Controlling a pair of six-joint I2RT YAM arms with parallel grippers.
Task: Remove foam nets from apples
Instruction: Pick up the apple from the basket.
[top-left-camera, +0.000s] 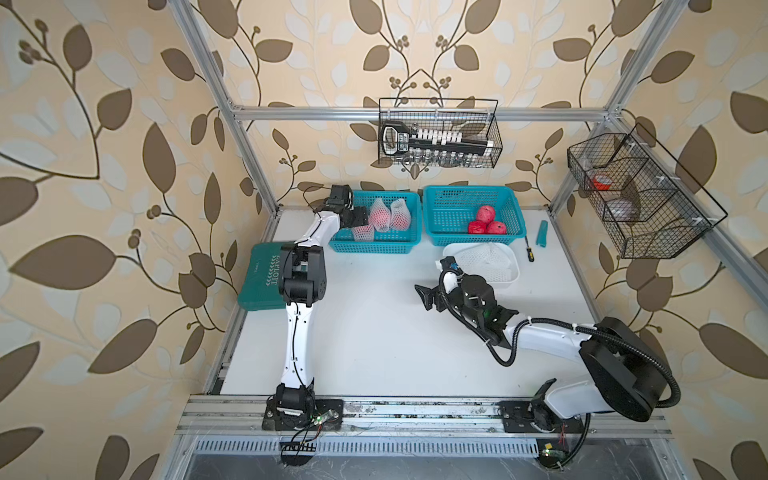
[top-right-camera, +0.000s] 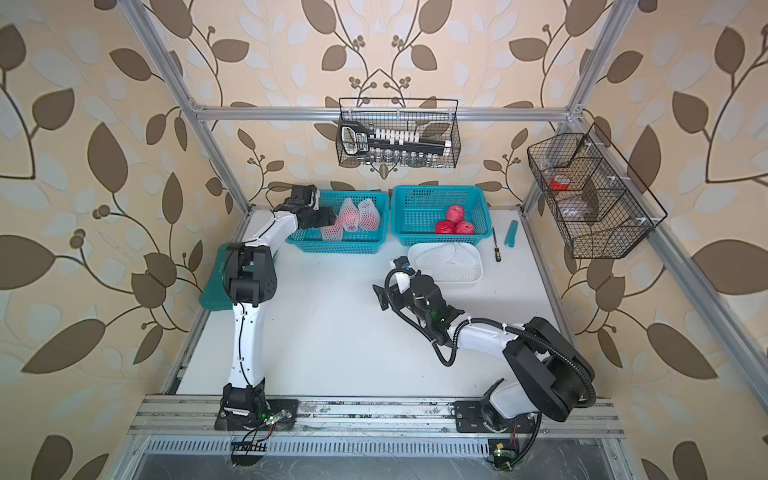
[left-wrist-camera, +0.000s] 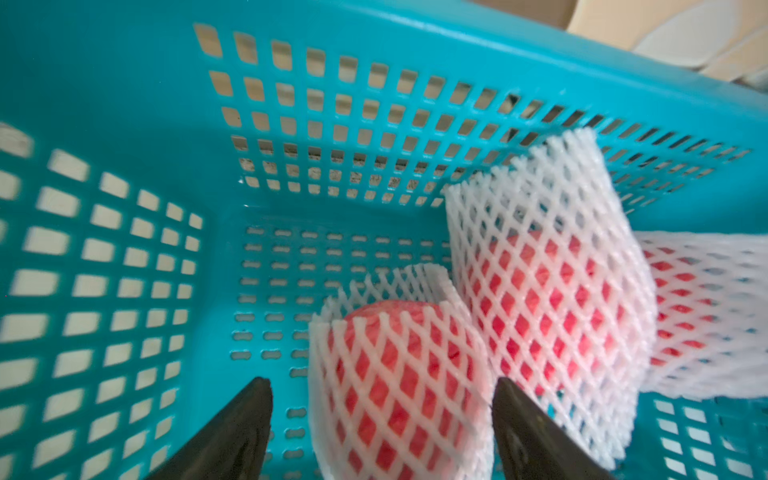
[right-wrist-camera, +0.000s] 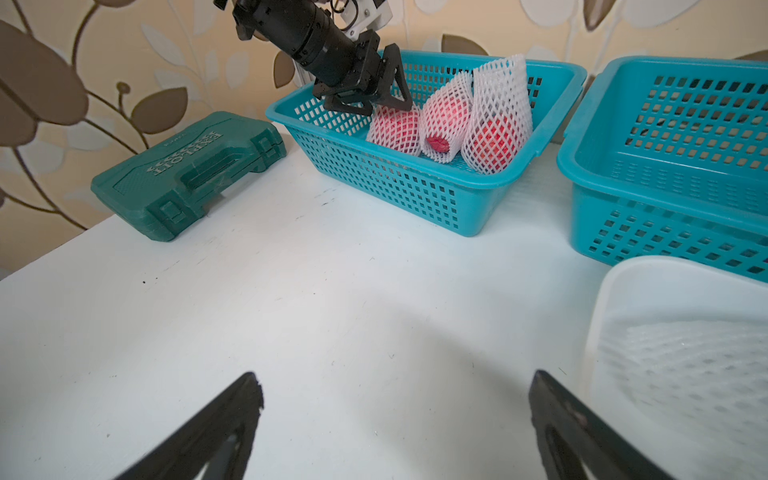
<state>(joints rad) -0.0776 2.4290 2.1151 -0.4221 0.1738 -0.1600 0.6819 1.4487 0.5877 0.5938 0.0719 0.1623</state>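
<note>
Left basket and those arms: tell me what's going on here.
The left gripper, jaws open, reaches into the left basket around one of three netted apples. Three bare apples lie in the right basket, and removed foam nets sit in the white tray. The right gripper hovers open and empty above the table.

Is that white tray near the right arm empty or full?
Not empty: loose foam nets lie piled inside the white tray.

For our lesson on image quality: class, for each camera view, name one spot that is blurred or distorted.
Left wrist view: blue basket wall smeared, nearest netted apple sharper. Right wrist view: white tray soft. Both top views: wallpaper stretched toward the edges.
</note>
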